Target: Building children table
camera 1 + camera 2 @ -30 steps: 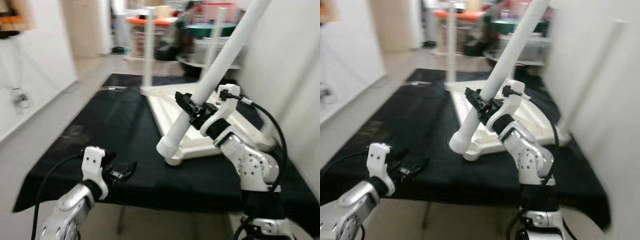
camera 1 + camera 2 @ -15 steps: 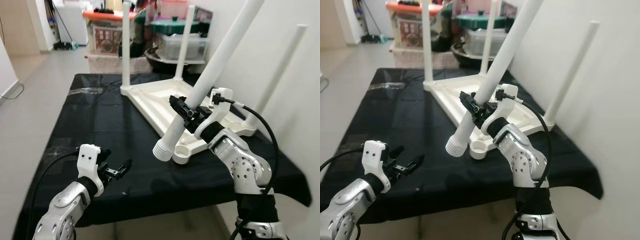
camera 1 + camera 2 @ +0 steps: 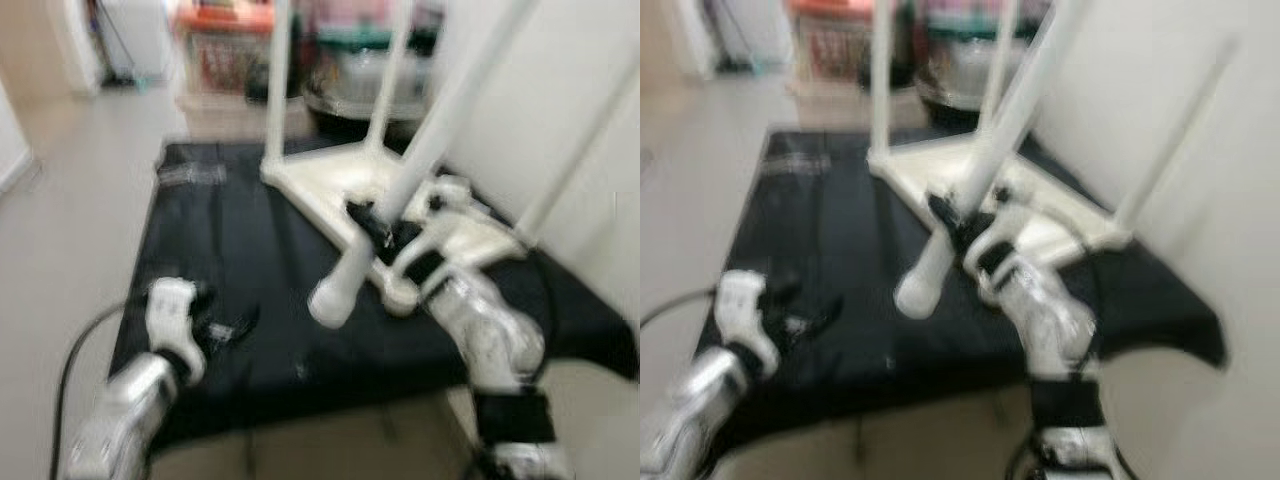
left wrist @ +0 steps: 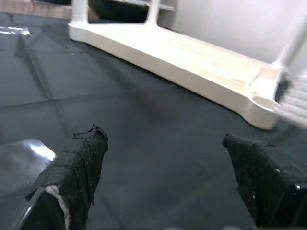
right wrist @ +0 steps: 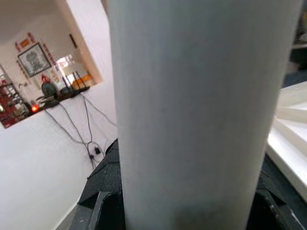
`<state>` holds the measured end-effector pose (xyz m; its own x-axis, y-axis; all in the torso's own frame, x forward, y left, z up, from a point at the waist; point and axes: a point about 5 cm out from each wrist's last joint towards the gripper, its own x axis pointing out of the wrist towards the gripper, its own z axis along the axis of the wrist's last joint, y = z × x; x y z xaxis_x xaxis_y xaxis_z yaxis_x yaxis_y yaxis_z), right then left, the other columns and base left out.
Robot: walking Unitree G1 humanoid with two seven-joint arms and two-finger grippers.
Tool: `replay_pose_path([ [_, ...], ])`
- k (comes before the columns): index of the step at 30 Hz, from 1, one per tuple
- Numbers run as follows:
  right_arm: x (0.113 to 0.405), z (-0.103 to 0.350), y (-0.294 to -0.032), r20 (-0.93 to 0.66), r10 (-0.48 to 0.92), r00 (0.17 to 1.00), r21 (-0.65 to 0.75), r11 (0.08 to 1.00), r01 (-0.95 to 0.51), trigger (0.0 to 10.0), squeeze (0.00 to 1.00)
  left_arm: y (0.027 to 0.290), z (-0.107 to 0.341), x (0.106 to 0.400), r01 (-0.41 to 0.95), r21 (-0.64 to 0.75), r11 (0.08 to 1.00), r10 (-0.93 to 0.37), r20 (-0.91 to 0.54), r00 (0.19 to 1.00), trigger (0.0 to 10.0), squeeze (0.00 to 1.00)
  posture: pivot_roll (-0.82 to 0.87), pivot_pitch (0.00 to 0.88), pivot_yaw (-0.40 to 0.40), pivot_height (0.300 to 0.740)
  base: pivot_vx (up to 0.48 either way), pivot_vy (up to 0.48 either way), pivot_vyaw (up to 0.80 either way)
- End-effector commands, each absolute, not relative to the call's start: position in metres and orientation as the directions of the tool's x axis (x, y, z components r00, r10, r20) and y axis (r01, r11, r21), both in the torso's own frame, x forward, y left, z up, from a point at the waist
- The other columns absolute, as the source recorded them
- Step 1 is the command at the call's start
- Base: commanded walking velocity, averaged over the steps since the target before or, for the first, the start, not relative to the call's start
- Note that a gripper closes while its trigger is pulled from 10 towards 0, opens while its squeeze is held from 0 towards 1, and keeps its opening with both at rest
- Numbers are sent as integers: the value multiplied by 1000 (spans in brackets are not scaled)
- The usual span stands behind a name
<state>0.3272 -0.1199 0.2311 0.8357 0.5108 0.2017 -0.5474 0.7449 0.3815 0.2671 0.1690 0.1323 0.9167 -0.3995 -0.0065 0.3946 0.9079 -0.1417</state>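
Three white legs already stand up from the upside-down children's table top (image 3: 345,185), which you see lying on the black cloth (image 3: 235,250) toward its far right side, close to the white wall (image 3: 560,90). Two of those legs (image 3: 278,80) rise at the top's far end, and the third (image 3: 1175,140) leans up beside the wall. Behind the table top, storage bins with an orange lid (image 3: 225,20) and a dark pot or tub crowd the floor, though blur hides their detail.

Your right gripper (image 3: 385,232) is clamped around the loose fourth leg (image 3: 420,170), gripping it low on the shaft. That leg slants steeply, its lower end (image 3: 330,302) hanging just off the table top's near corner socket (image 4: 266,108), above the cloth; whether it touches anything there you cannot tell. In the right wrist view the leg's shaft (image 5: 196,115) sits tight between the black fingers.

Your left gripper (image 3: 225,330) hovers over the cloth, well to the left of the table top, its fingers (image 4: 79,165) spread wide and holding nothing.

Compared with half a second ago, the whole scene has slid and blurred, so your head camera moved. Against the table top, the held leg keeps about the same slant and its lower end stays near the same corner; the left gripper remains open but has moved a little up and away from the table top.
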Motion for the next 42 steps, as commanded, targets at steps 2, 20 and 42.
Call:
replay_pose_path([
  [2,327,235,-126,213,493,844,358,764,-537,0,0,162,132,267,418,-149,896,-423,-1,906,10000,0,75,0,-71,740,244,0,0],
  [20,330,236,-128,211,498,841,331,773,-541,0,0,159,130,267,428,-144,892,-434,-9,901,10000,0,73,0,-73,740,228,0,0],
  [42,332,236,-128,206,510,835,305,777,-550,0,0,158,127,265,431,-137,892,-438,-19,899,10000,0,72,0,-74,740,109,0,0],
])
